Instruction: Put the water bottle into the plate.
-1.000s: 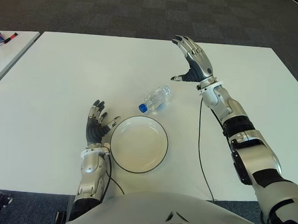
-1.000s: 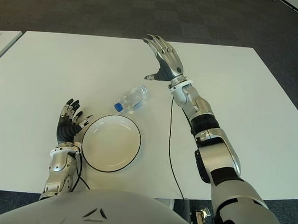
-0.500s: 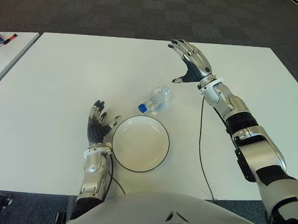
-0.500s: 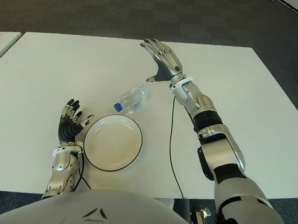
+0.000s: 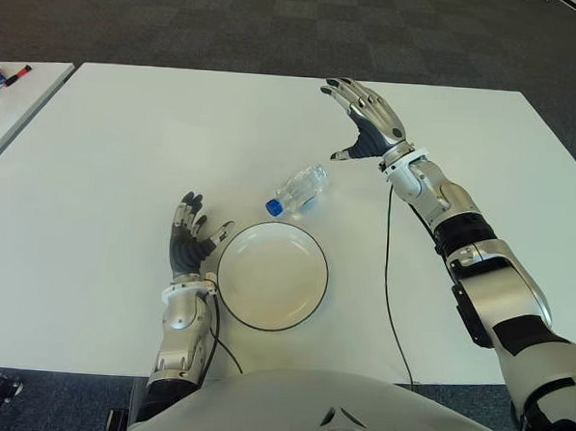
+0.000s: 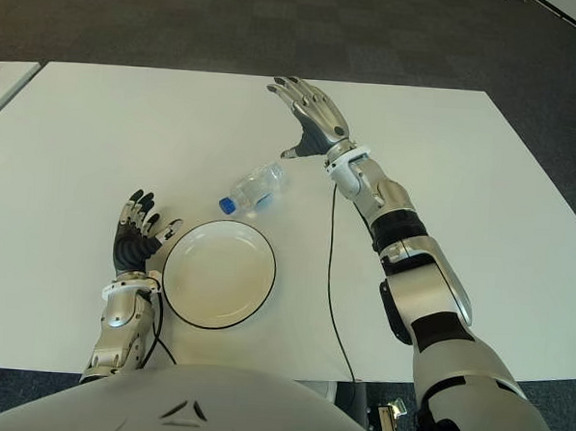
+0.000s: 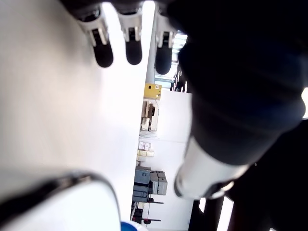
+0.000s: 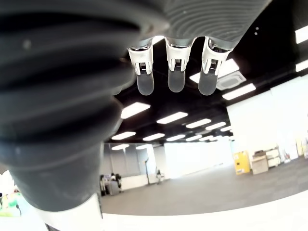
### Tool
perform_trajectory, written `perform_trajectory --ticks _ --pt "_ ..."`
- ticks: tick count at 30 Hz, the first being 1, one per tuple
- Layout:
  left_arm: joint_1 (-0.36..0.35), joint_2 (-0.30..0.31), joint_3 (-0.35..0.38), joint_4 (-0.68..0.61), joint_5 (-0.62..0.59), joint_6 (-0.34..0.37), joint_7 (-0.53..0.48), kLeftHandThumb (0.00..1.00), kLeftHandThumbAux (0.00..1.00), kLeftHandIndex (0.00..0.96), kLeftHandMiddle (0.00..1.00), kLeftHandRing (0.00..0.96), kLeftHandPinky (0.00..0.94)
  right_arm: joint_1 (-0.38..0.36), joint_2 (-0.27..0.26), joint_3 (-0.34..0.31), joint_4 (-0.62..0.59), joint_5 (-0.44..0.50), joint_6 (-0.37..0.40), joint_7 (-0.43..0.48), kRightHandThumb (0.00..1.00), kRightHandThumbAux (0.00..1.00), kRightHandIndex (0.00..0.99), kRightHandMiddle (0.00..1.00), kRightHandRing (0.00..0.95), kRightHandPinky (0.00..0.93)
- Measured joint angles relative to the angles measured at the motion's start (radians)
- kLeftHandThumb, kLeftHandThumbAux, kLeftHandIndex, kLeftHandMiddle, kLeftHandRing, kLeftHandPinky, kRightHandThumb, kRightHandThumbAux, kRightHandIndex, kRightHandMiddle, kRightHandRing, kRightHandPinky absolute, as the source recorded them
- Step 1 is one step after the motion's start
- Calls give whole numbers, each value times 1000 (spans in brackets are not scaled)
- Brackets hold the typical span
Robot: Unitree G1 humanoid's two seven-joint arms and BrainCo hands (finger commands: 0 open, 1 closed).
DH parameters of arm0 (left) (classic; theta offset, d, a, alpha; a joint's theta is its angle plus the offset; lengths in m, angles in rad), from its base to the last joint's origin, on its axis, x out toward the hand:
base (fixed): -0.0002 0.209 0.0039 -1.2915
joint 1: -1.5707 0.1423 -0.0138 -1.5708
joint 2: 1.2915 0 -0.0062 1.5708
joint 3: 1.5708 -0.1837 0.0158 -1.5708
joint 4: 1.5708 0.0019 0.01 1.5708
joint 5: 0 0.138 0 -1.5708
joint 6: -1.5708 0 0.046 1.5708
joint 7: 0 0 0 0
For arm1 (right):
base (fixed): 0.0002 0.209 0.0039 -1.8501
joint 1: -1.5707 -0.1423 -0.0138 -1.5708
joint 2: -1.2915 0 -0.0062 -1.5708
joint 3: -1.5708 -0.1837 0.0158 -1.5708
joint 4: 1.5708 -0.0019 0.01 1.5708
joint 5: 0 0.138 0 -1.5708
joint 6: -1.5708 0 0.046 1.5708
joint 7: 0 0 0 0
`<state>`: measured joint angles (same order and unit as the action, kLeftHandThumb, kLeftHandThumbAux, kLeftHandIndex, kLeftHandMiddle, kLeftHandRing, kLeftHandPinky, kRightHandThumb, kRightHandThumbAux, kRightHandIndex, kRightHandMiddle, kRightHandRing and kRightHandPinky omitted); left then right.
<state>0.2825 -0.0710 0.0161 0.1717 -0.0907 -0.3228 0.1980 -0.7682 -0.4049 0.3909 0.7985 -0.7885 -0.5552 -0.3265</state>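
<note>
A clear water bottle (image 5: 300,190) with a blue cap lies on its side on the white table (image 5: 108,139), just beyond the far rim of the white plate (image 5: 271,274). My right hand (image 5: 364,118) hovers open above the table, beyond and to the right of the bottle, fingers spread and nothing in it. My left hand (image 5: 189,237) shows open beside the plate's left edge, fingers pointing away from me. In the right wrist view three straight fingertips (image 8: 175,77) point at the ceiling.
A black cable (image 5: 389,269) runs along the table right of the plate. A second white table (image 5: 14,105) with pens stands at the far left. Dark carpet lies beyond the far edge.
My right hand has moved a little left and toward the bottle, staying open. The left hand, plate and bottle are where they were.
</note>
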Motion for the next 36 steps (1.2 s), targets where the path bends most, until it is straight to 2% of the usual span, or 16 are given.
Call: perform_trajectory --ticks 8,25,36 --pt "0 0 0 -5 -7 7 0 71 953 122 144 98 100 -28 2 9 19 13 -8 44 0 904 0 0 0 68" --pt "0 0 -1 -8 -8 12 0 78 956 122 142 99 105 -106 -20 72 106 11 -129 91 0 903 0 0 0 91" --pt "0 1 -1 -8 -6 13 0 64 947 117 132 91 94 -113 -43 101 132 9 -181 120 0 913 0 0 0 121"
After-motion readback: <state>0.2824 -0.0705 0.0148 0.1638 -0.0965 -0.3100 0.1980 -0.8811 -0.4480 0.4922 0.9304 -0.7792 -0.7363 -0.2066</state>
